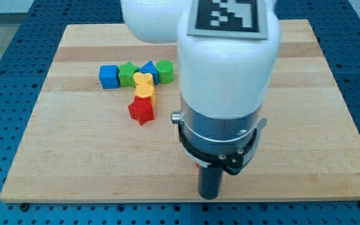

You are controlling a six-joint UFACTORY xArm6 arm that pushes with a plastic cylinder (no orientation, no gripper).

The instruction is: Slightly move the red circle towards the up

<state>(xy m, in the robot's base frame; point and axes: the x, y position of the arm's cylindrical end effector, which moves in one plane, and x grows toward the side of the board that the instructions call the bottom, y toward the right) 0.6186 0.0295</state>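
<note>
The arm's white and grey body hangs over the middle of the wooden board. Its dark rod points down near the view's bottom, and my tip touches the board close to the bottom edge. A small sliver of red shows just left of the rod under the arm's black collar; it may be the red circle, but its shape is hidden. A red star lies well to the upper left of my tip.
A cluster lies at the upper left: a blue cube, a green block, a blue triangle, a green circle, a yellow heart and a yellow block above the red star.
</note>
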